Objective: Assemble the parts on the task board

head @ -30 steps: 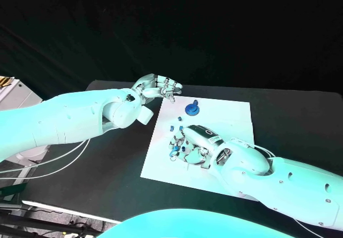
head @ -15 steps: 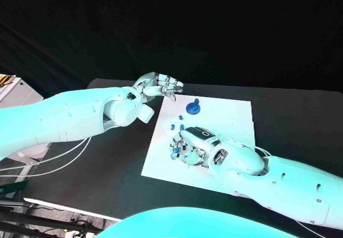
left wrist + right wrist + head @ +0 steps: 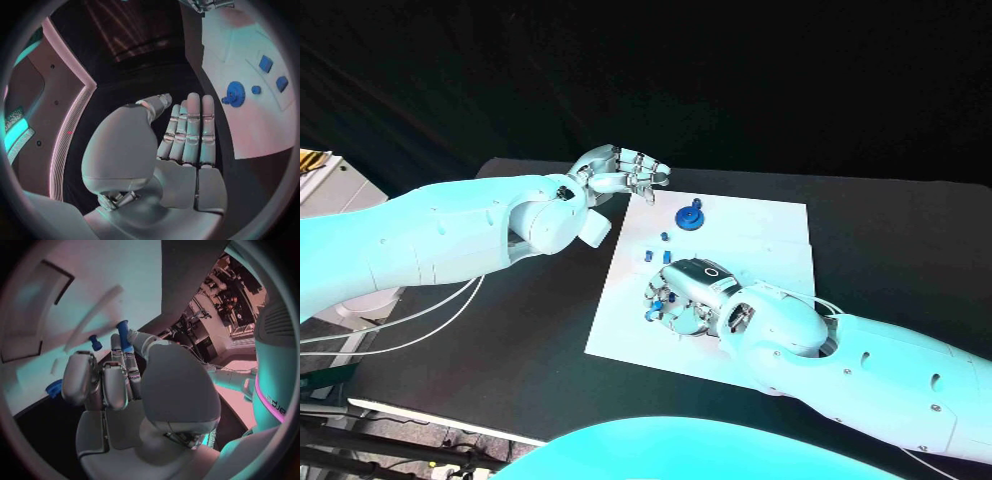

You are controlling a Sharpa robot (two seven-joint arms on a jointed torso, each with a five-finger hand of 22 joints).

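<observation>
Pinching a small blue peg (image 3: 123, 333), the right hand's (image 3: 692, 300) fingers (image 3: 119, 365) curl over the flat white task board (image 3: 762, 240); the left hand (image 3: 620, 175) hovers, holding nothing.

right hand (image 3: 687, 298) shifted slightly toward board's left edge over the small parts (image 3: 656, 256); left hand unmoved

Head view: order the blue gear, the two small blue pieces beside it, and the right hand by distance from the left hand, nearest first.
From the left hand:
1. Blue gear, at the board's far end.
2. Two small blue pieces, mid-board, nearer the robot than the gear.
3. Right hand, farthest, over the board's near half.
</observation>
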